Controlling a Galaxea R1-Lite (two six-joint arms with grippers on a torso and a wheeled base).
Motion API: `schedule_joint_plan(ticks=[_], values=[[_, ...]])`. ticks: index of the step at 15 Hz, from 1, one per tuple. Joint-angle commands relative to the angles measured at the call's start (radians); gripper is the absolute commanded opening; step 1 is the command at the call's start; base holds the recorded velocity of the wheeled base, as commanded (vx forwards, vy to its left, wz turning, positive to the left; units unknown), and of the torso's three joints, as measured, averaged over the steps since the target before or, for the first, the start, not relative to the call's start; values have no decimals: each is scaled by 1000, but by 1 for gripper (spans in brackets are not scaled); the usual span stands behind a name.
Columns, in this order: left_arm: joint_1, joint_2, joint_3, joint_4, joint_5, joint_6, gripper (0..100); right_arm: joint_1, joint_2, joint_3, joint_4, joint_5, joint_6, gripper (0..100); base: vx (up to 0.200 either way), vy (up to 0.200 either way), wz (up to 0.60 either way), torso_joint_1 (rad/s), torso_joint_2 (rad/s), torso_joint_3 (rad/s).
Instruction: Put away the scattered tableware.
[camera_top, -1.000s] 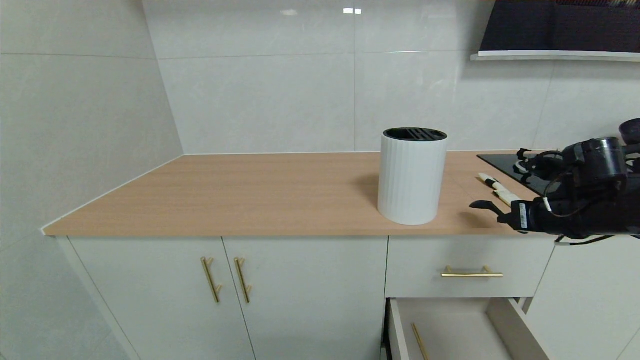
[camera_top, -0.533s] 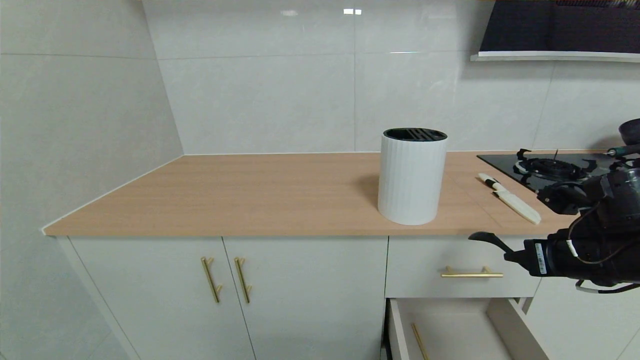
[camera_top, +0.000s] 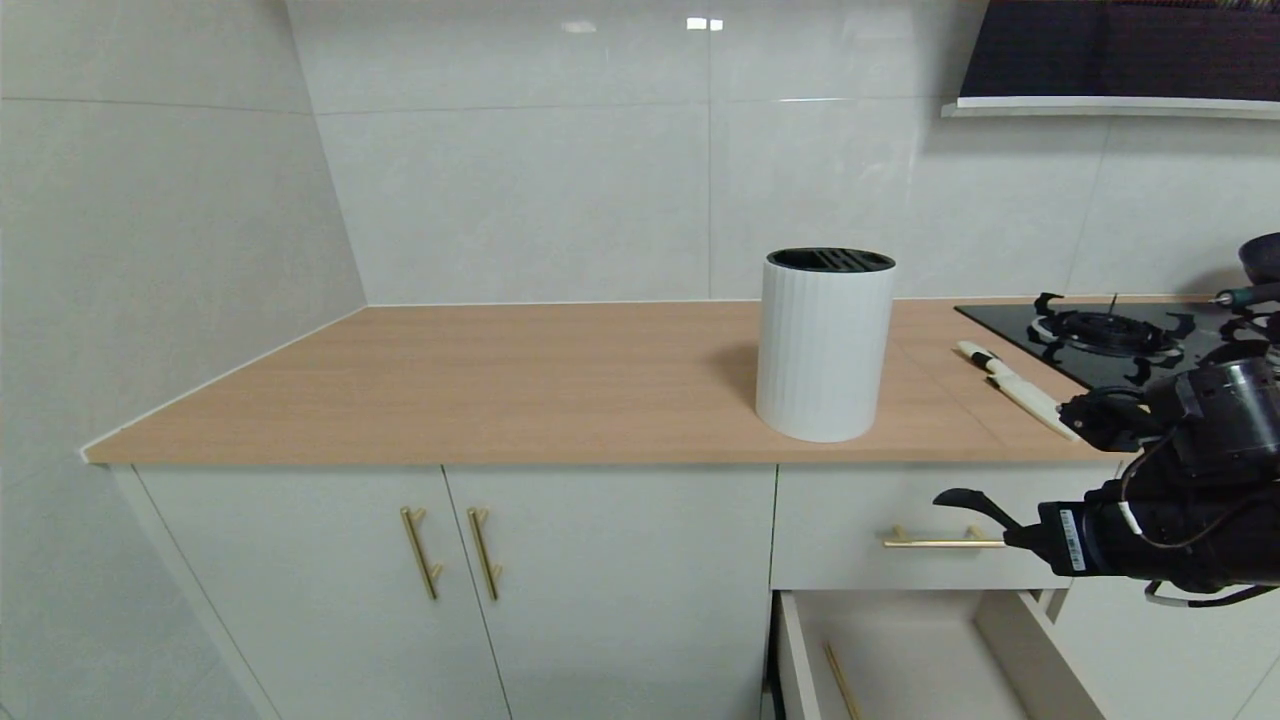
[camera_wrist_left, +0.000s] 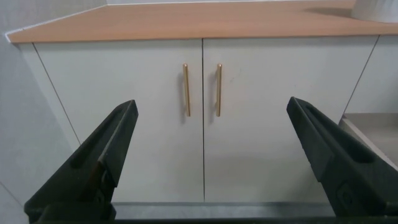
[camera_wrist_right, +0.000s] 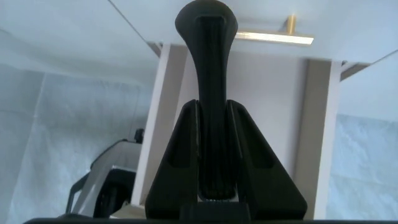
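A cream-handled knife (camera_top: 1017, 391) lies on the wooden counter (camera_top: 520, 385), between the white ribbed knife holder (camera_top: 825, 346) and the stove. My right gripper (camera_top: 962, 497) hangs below the counter edge, in front of the upper drawer and above the open lower drawer (camera_top: 900, 650). Its fingers (camera_wrist_right: 206, 74) are closed on a black curved utensil. A thin gold stick (camera_top: 840, 682) lies inside the open drawer. My left gripper (camera_wrist_left: 211, 109) is open in front of the double cabinet doors (camera_wrist_left: 202, 118), holding nothing.
A black gas hob (camera_top: 1100, 335) sits at the counter's right end under the range hood. The upper drawer has a gold handle (camera_top: 940, 543) just behind my right gripper. Two gold handles (camera_top: 450, 550) mark the cabinet doors. The white drawer interior (camera_wrist_right: 261, 124) lies beneath my right gripper.
My right arm has dropped from counter height beside the knife to in front of the upper drawer, uncovering the knife. The fingers stayed closed on the black utensil. The knife and holder have not moved.
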Motion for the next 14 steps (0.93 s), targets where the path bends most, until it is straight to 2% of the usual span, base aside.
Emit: schedule_joint_plan(ticks=[1, 9, 14], values=[[0, 0, 0, 0, 0, 0, 100, 0, 21, 1, 0, 0, 0, 0, 0, 0, 0, -159, 393, 242], [0, 0, 0, 0, 0, 0, 100, 0, 59, 1, 0, -1, -2, 0, 0, 0, 0, -172, 452, 284], [0, 0, 0, 0, 0, 0, 100, 0, 70, 1, 0, -3, -2, 0, 0, 0, 0, -107, 395, 268]])
